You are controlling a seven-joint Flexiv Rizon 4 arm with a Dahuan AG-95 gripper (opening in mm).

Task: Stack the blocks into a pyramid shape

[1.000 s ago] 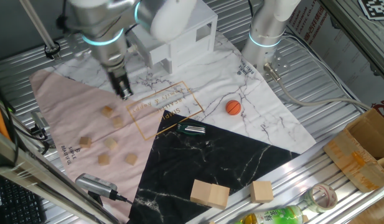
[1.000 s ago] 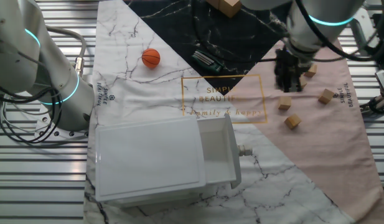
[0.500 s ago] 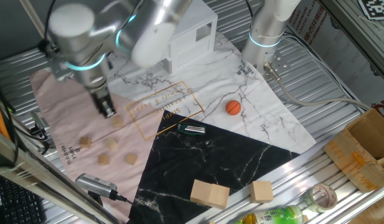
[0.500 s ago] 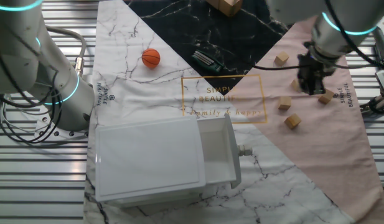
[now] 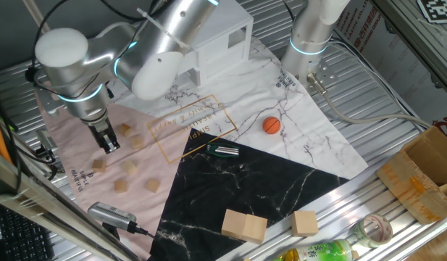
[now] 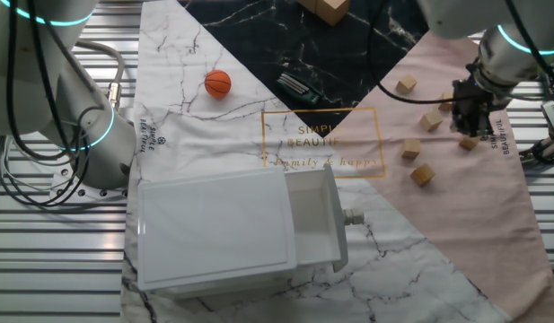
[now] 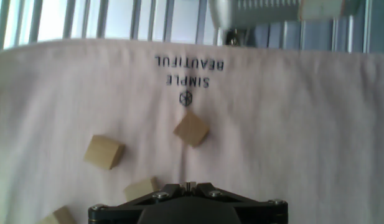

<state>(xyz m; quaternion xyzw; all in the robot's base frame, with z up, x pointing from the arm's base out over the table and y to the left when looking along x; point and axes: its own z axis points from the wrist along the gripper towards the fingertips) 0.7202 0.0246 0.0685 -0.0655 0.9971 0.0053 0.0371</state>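
Six small tan blocks lie loose and flat on the pink cloth (image 5: pixel 71 116): two further back (image 5: pixel 124 129) (image 5: pixel 138 141) and others nearer the front (image 5: pixel 99 164) (image 5: pixel 129 167) (image 5: pixel 121 185) (image 5: pixel 152 185). None is stacked on another. My gripper (image 5: pixel 107 143) hangs just over the cloth, a little behind the leftmost block, and it is shut with nothing in it. In the other fixed view the gripper (image 6: pixel 465 124) stands beside a block (image 6: pixel 470 142). The hand view shows the shut fingertips (image 7: pixel 188 185) with one block (image 7: pixel 192 129) ahead and another block (image 7: pixel 104 152) to the left.
An orange ball (image 5: pixel 272 125) and a dark clip-like object (image 5: pixel 223 151) lie mid-table. A white drawer box (image 5: pixel 212 43) stands at the back beside a second arm's base (image 5: pixel 310 40). Three larger wooden blocks (image 5: pixel 244 225) (image 5: pixel 305 222) sit at the front. A grey cabled device (image 5: pixel 111 215) lies by the cloth's front edge.
My arm swung the shut gripper from the middle of the cloths out over the pink cloth toward its outer edge. No block has moved.
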